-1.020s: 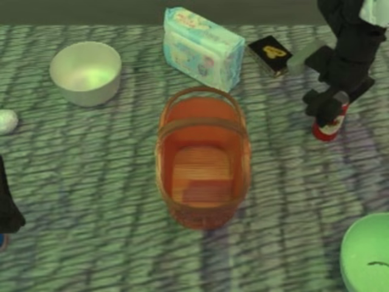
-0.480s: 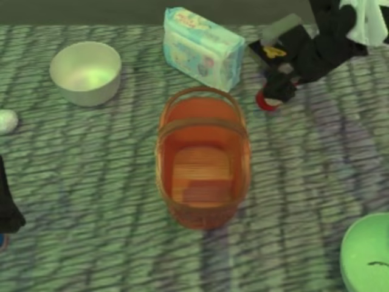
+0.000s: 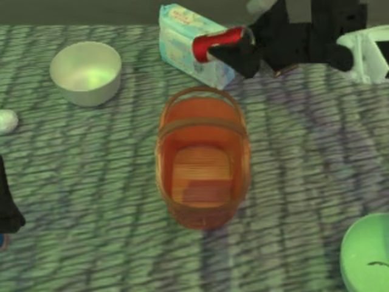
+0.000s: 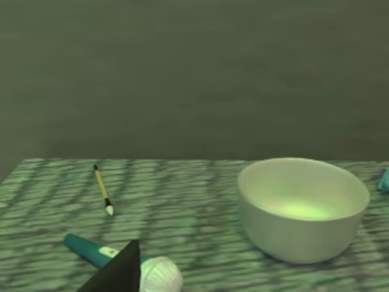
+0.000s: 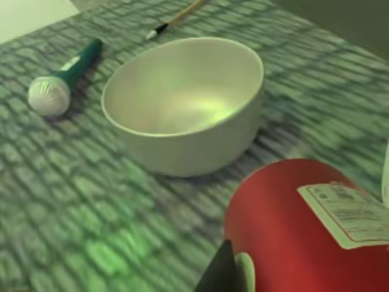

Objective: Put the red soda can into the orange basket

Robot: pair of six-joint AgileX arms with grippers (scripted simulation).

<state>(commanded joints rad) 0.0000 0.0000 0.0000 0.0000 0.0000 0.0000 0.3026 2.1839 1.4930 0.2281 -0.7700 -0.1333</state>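
The red soda can [image 3: 214, 44] hangs in the air on its side, over the pack at the back of the table, with my right gripper [image 3: 236, 48] shut on it. In the right wrist view the red soda can [image 5: 304, 231] fills the near corner, with one dark fingertip [image 5: 222, 274] against it. The orange basket [image 3: 163, 143] stands empty at the table's middle, in front of the can and apart from it. My left arm [image 3: 7, 210] is parked at the left edge.
A white bowl [image 3: 85, 72] sits at the back left, and a pale blue pack [image 3: 182, 45] lies behind the basket. A green bowl [image 3: 368, 252] is at the front right corner. A microphone [image 4: 121, 261] and a pen [image 4: 102, 190] lie at the far left.
My right gripper has lifted the can from the table's right side and swung it left and back. The can has tipped from upright onto its side. The left arm has not moved.
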